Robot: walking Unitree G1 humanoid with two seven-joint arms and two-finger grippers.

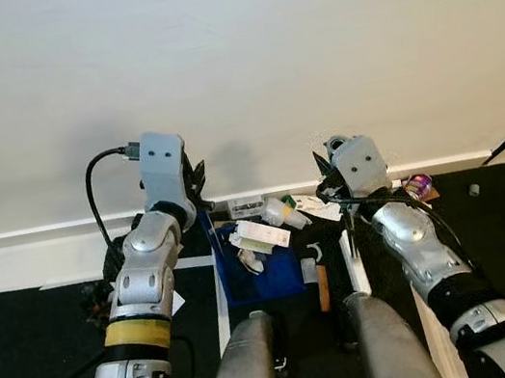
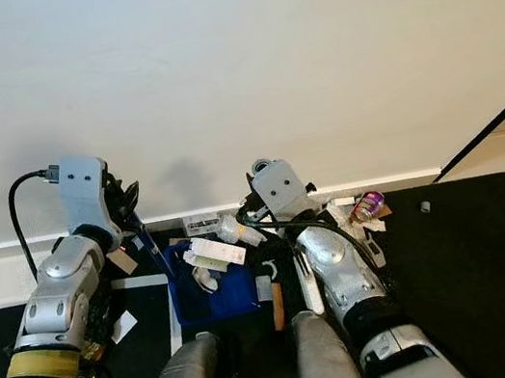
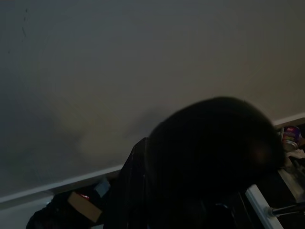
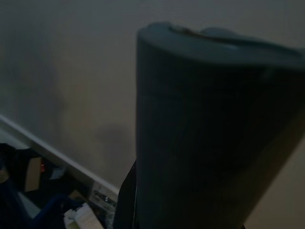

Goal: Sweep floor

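A blue dustpan lies on the black floor by the white wall, with several bits of rubbish in it, among them a white box. Its blue handle rises to my left gripper, which is shut on it. My right gripper hovers at the dustpan's right, over more litter. In the right wrist view a thick dark handle stands between the fingers, gripped. A dark rounded shape blocks much of the left wrist view.
A purple can and a small grey piece lie on the floor to the right. A wooden handle lies beside the dustpan. My legs stand just behind it. The wall is close ahead.
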